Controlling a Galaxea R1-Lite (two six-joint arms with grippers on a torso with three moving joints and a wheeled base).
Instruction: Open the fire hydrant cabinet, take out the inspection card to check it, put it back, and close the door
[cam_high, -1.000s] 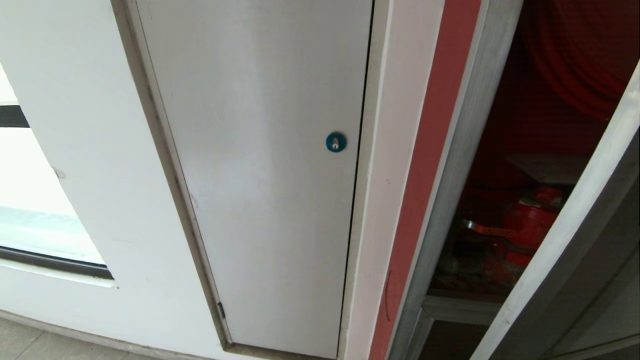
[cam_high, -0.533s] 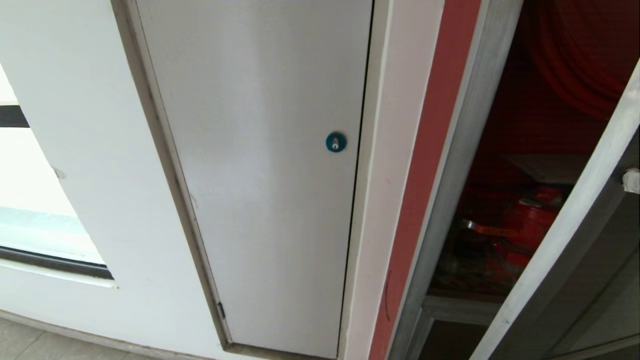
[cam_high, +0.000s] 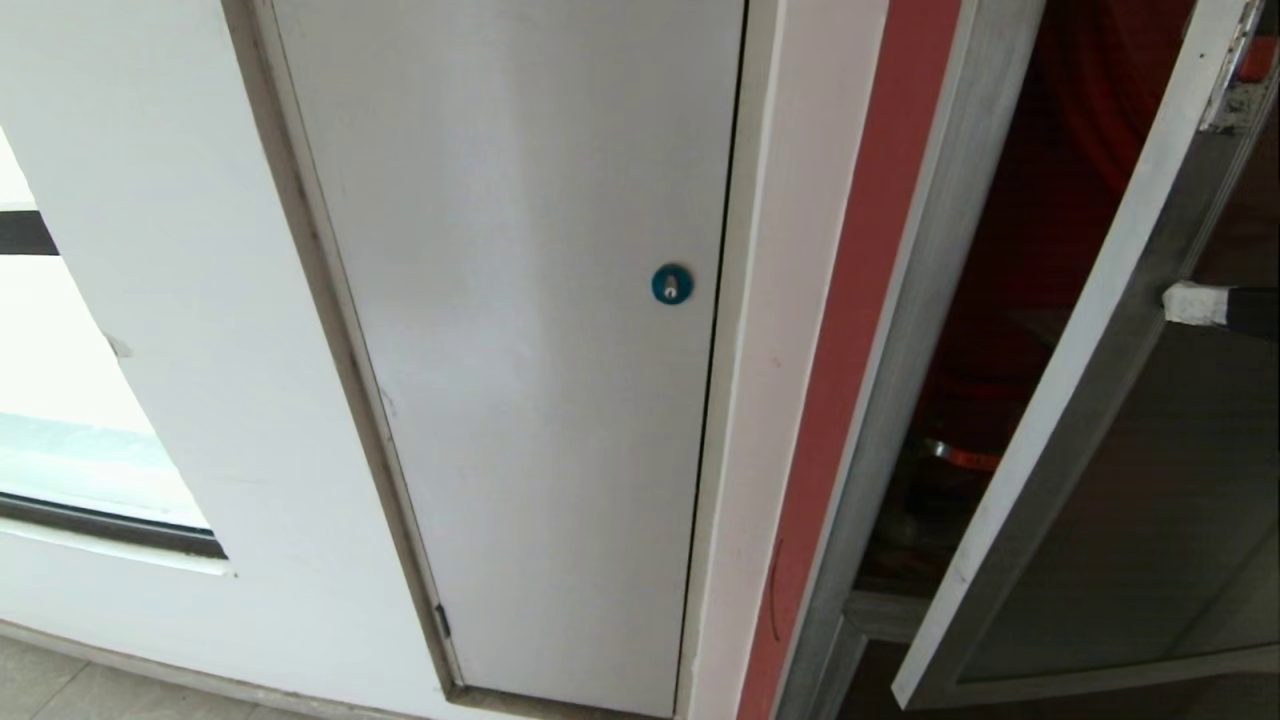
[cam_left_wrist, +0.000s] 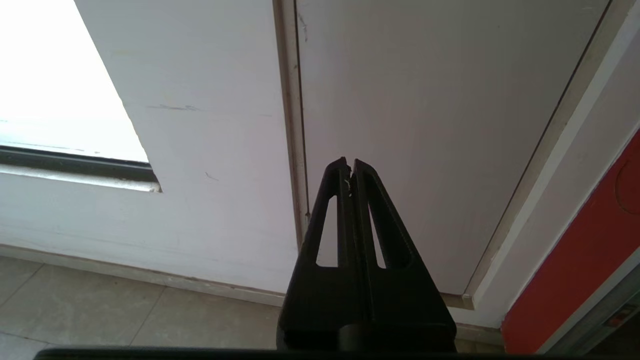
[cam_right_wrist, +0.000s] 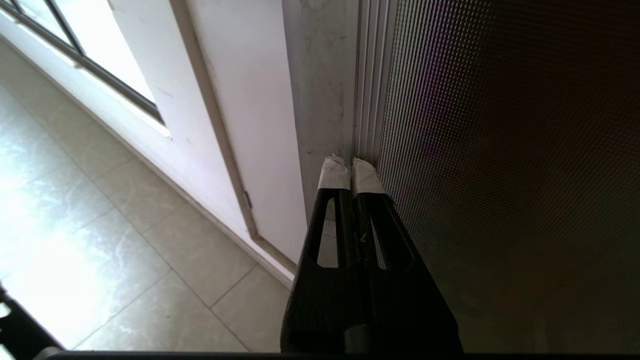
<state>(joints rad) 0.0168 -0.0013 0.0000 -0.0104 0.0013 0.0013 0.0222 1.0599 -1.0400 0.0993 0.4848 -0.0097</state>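
Wall: white wall (cam_high: 150, 330) with a window (cam_high: 60, 450) at its far left, well away from both pairs of jaws.
White panel: plain white panel (cam_high: 520, 350) with a round blue lock (cam_high: 671, 284), shut in its frame; in the left wrist view it stands straight ahead of the left jaws.
Fire hydrant cabinet: fire hydrant cabinet (cam_high: 900, 330) with a silver metal frame and a dark red inside, showing through the gap beyond the right jaws.
Door: door (cam_high: 1100, 420), a dark tinted glass pane in a silver frame, standing partly ajar; its silver edge lies right at the tips of the right jaws.
Floor: pale tiled floor (cam_right_wrist: 100, 240) below both arms.
Right gripper: right gripper (cam_right_wrist: 350, 170), jaws clenched together and empty, white-taped tips pressed on the door frame beside the glass.
Left gripper: left gripper (cam_left_wrist: 348, 167), jaws clenched, empty, held apart from the white panel.
Inspection card: cannot be made out.
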